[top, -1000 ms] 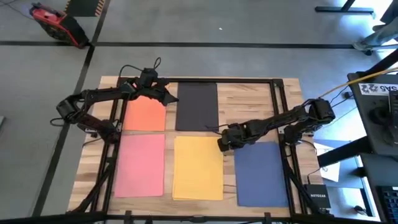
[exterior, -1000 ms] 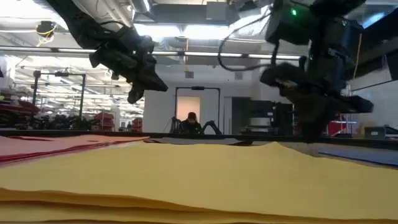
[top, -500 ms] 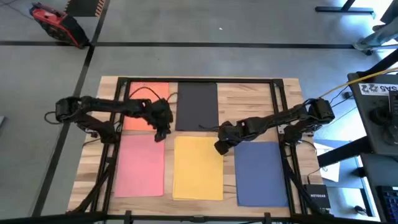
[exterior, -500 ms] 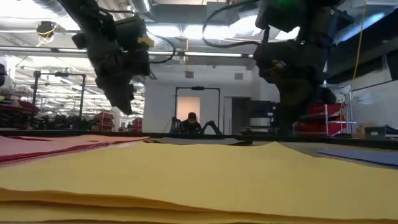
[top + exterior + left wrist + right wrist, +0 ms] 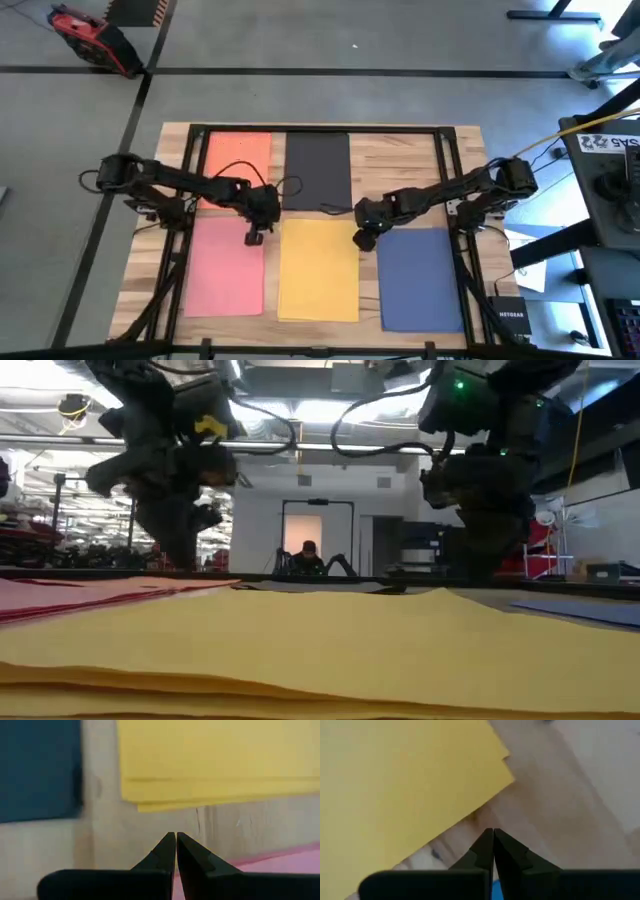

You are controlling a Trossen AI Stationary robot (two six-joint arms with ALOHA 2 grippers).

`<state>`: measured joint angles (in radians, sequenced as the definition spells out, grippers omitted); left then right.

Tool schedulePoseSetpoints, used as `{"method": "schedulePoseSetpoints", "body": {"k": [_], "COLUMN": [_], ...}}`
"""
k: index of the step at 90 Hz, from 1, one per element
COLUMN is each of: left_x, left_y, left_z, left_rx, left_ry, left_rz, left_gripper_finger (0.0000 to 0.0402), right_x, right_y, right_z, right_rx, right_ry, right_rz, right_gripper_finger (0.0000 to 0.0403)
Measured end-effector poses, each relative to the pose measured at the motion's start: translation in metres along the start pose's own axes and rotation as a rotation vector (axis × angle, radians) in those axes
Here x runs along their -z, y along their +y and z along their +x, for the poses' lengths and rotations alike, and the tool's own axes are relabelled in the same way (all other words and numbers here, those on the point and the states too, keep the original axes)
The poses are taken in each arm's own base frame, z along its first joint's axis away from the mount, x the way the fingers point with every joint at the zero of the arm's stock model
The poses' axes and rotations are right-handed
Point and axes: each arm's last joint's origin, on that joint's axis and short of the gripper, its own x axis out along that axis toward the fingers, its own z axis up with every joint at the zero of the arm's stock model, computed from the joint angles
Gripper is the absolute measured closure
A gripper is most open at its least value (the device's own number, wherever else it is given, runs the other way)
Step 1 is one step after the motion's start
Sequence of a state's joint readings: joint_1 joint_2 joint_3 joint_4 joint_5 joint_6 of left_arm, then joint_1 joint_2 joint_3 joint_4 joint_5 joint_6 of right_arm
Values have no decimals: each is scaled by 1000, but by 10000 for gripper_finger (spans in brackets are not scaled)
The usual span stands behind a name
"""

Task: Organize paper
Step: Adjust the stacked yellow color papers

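**A:** Which step is this?

**B:** The approach, I'd say. Nothing is gripped. Five stacks of paper lie on the surface in two rows: orange and black at the back, pink, yellow and blue at the front. Both arms lean in on the yellow one from either side.

**A:** Where are the claws?

**B:** The left claw hangs over the strip of bare wood between pink and yellow, near their far corners. Its wrist view shows the two fingers pressed together with nothing between them, pointing at wood just short of the yellow edge. The right claw sits at yellow's far right corner, beside the blue stack; its fingers are closed and empty too, the tips over wood close to that corner.

**A:** Is the yellow stack tidy?

**B:** Not quite. In both wrist views its sheets are fanned, one edge stepping out past another (the right wrist view shows a stepped corner). So squaring it up looks like the job in hand.

**A:** And the next move?

**B:** My guess: bring closed tips down to the wood and nudge the stray edges inward from both sides. The sheets are thin, so a high push would slide over them, and a hard one could buckle them.
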<state>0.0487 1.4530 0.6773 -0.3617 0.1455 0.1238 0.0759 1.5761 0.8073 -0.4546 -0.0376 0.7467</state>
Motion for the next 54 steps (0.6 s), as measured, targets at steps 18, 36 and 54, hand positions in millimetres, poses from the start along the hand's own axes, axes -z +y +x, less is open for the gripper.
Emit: {"method": "schedulePoseSetpoints", "body": {"k": [18,36,54], "left_x": [1,-2,-6], "left_y": [-5,-4,-3], "left_z": [17,27,27], "left_rx": [16,20,14], "left_ry": [40,31,-10], "left_rz": [12,-20,-22], "left_gripper_finger": [402,402,402], "right_x": [-1,-2,-5], "right_y": [-2,0,-1], "right_z": [18,28,29], "right_rx": [-9,-39,-53], "right_ry": [31,56,47], "right_rz": [7,8,21], "right_gripper_finger": [403,403,403]}}
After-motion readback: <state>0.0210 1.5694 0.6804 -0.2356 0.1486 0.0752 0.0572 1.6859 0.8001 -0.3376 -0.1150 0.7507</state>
